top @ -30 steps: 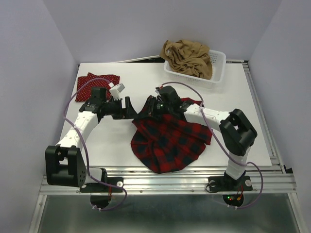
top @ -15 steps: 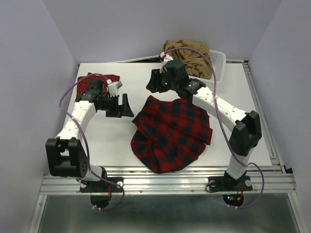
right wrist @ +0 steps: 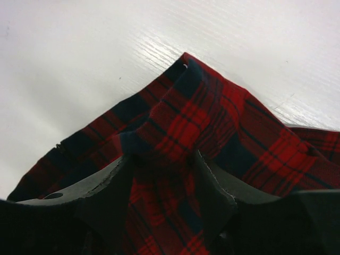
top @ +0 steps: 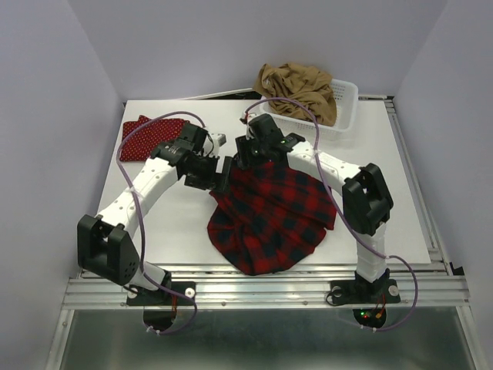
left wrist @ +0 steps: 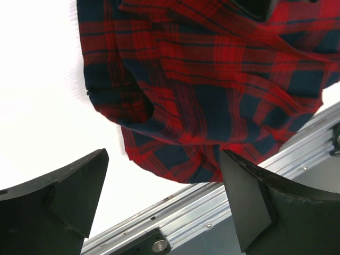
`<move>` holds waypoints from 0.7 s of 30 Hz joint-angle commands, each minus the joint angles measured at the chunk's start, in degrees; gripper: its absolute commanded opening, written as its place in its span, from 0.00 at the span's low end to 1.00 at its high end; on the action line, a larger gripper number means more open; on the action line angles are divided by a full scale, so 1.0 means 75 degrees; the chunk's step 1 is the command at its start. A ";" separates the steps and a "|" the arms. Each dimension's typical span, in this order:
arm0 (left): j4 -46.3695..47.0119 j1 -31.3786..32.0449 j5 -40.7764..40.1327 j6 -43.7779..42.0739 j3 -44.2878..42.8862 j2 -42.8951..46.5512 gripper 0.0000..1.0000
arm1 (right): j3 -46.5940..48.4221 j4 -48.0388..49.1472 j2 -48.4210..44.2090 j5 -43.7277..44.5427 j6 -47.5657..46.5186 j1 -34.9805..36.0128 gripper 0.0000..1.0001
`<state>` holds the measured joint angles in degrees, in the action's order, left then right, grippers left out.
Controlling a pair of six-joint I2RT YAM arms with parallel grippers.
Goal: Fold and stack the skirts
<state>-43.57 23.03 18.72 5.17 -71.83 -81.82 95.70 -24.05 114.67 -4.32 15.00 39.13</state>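
1. Top external view
   - We find the red-and-black plaid skirt (top: 269, 216) spread flat at the centre of the bench (top: 385, 177), its near edge close to the front rail (top: 269, 289);
   - The red dotted skirt (top: 150, 137) lies folded at the far left of the bench, well apart from the plaid one;
   - The tan-brown skirt (top: 296, 89) sits heaped in the white mesh basket (top: 347, 108) at the far right corner;
   - The left tool (top: 219, 173) is at the plaid skirt's far left edge; the right tool (top: 245, 153) is just beside it at the far edge; we cannot judge either tool's opening from this angle.

2. Left wrist view
   - The left tool (left wrist: 163, 156) stands wide open with nothing between its fingers (left wrist: 74, 196); it holds nothing;
   - The plaid skirt (left wrist: 212, 79) lies beyond the fingertips, with bare bench (left wrist: 37, 106) on one side.

3. Right wrist view
   - The right tool (right wrist: 162, 164) stands part-way open; a raised ridge of the plaid skirt (right wrist: 196, 111) lies between its fingers (right wrist: 114, 180);
   - The skirt's corner points away from the tool onto bare bench (right wrist: 79, 64).
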 commanded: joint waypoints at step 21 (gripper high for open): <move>-0.0050 -0.0947 -0.0951 0.0342 0.0190 -0.0329 0.03 | -0.0150 -0.0742 -0.0829 -0.0293 -0.2209 0.0886 0.65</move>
<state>-43.35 20.08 10.59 8.38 -72.29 -88.68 94.41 -27.49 111.81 -5.74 5.39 40.93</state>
